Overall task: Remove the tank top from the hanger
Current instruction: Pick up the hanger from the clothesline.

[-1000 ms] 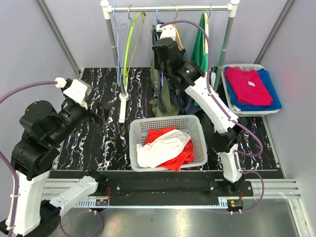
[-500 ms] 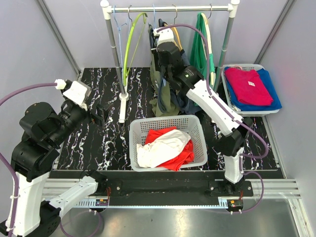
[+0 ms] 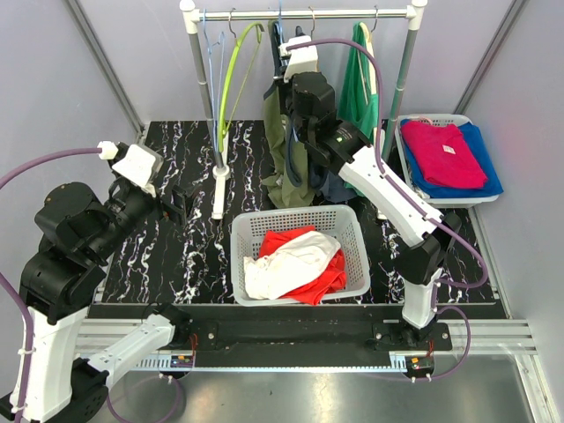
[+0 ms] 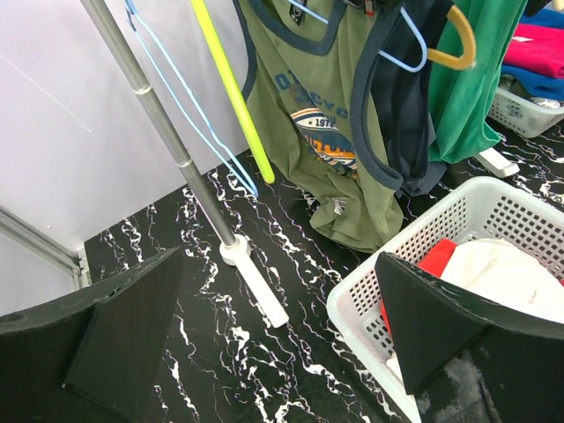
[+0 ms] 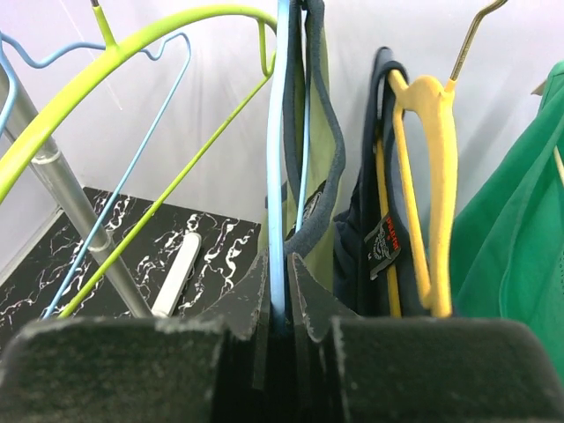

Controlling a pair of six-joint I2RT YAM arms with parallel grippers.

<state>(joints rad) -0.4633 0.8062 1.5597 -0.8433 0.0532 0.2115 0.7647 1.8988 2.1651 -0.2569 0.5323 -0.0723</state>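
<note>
An olive green tank top (image 3: 284, 150) with a navy trim and a chest print hangs on a light blue hanger (image 5: 278, 176) under the rail. My right gripper (image 5: 278, 273) is shut on that hanger's blue wire, just below the rail (image 3: 284, 86). The tank top's strap (image 5: 322, 132) runs right beside the gripped wire. In the left wrist view the tank top (image 4: 326, 132) hangs with its hem bunched on the table. My left gripper (image 4: 278, 291) is open and holds nothing, high over the table at the left (image 3: 181, 204), apart from the garment.
A white basket (image 3: 247, 229) with red and white clothes sits in front of the rack. A second basket (image 3: 458, 119) with red and blue clothes stands at the right. On the rail (image 3: 335, 14) hang a lime hanger (image 3: 231, 79), a yellow hanger (image 5: 427, 176) with a navy garment, and a green garment (image 3: 357, 88).
My right gripper has closed on the blue hanger and risen toward the rail, lifting the tank top a little. The left arm has not moved.
</note>
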